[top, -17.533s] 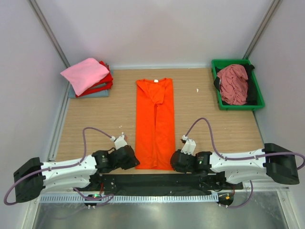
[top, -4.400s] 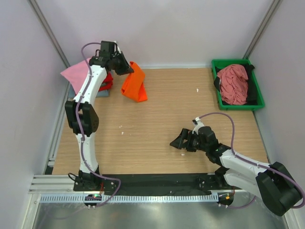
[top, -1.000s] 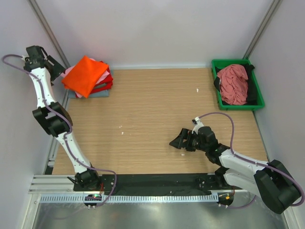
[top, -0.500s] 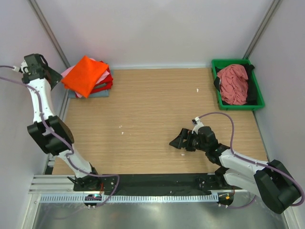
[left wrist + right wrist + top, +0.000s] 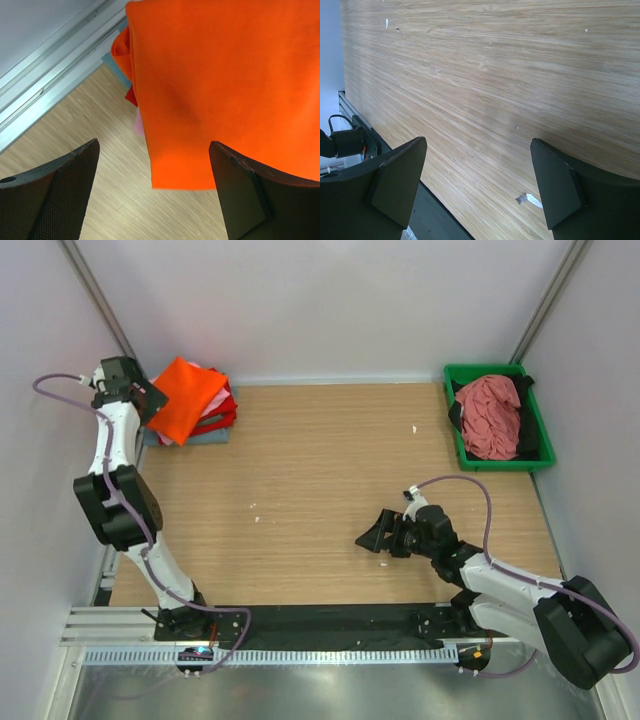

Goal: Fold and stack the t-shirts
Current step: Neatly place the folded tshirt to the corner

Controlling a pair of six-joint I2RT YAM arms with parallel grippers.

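Observation:
A folded bright orange t-shirt [image 5: 190, 395] lies on top of the stack at the back left, over a red t-shirt [image 5: 224, 410] and a grey-blue one [image 5: 198, 437]. My left gripper [image 5: 142, 400] hovers at the stack's left edge, open and holding nothing. In the left wrist view the orange t-shirt [image 5: 225, 85] fills the upper right, its corner between the spread fingers [image 5: 55, 195] of the left gripper [image 5: 155, 195]. My right gripper [image 5: 368, 540] stands open low over bare wood; in the right wrist view the right gripper [image 5: 477, 185] holds nothing.
A green tray [image 5: 487, 370] at the back right holds a crumpled dusty rose t-shirt [image 5: 490, 415] over a black one [image 5: 532, 435]. A metal rail [image 5: 45, 85] runs along the table's left edge beside the stack. A small white scrap [image 5: 530, 200] lies on the wooden table [image 5: 330, 470].
My left arm has swung from the left wall back toward the stack, bringing its open gripper beside the orange t-shirt. The right arm has moved a little toward the back and risen slightly.

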